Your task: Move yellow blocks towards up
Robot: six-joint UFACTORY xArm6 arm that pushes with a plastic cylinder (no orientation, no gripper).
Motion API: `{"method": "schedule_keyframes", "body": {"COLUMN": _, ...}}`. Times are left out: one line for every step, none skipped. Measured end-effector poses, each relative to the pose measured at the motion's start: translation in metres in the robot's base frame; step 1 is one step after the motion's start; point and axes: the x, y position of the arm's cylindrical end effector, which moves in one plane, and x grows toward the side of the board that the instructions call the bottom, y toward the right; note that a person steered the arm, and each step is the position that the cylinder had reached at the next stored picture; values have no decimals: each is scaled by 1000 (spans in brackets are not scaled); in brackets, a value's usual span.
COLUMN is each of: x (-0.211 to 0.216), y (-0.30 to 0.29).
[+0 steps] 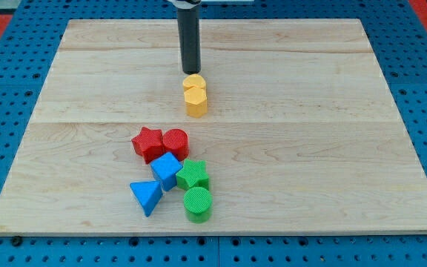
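Two yellow blocks touch each other near the middle of the board: one [193,82] above, the other [196,101] just below it; their shapes are hard to make out. My tip [190,72] rests right at the top edge of the upper yellow block, touching or nearly touching it. The dark rod rises straight to the view's top.
A cluster sits below the yellow blocks: a red star [147,143], a red cylinder [175,142], a blue cube [167,170], a green star [193,175], a blue triangle [147,196] and a green cylinder [197,204]. The wooden board [332,148] lies on a blue pegboard.
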Motion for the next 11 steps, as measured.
{"method": "schedule_keyframes", "body": {"x": 10, "y": -54}}
{"method": "schedule_keyframes", "body": {"x": 46, "y": -90}}
{"method": "schedule_keyframes", "body": {"x": 97, "y": -68}}
{"method": "schedule_keyframes", "body": {"x": 122, "y": -8}}
{"method": "schedule_keyframes", "body": {"x": 136, "y": 27}}
{"method": "schedule_keyframes", "body": {"x": 124, "y": 33}}
{"method": "schedule_keyframes", "body": {"x": 106, "y": 7}}
{"method": "schedule_keyframes", "body": {"x": 90, "y": 14}}
{"method": "schedule_keyframes", "body": {"x": 81, "y": 15}}
{"method": "schedule_keyframes", "body": {"x": 44, "y": -1}}
{"method": "schedule_keyframes", "body": {"x": 34, "y": -5}}
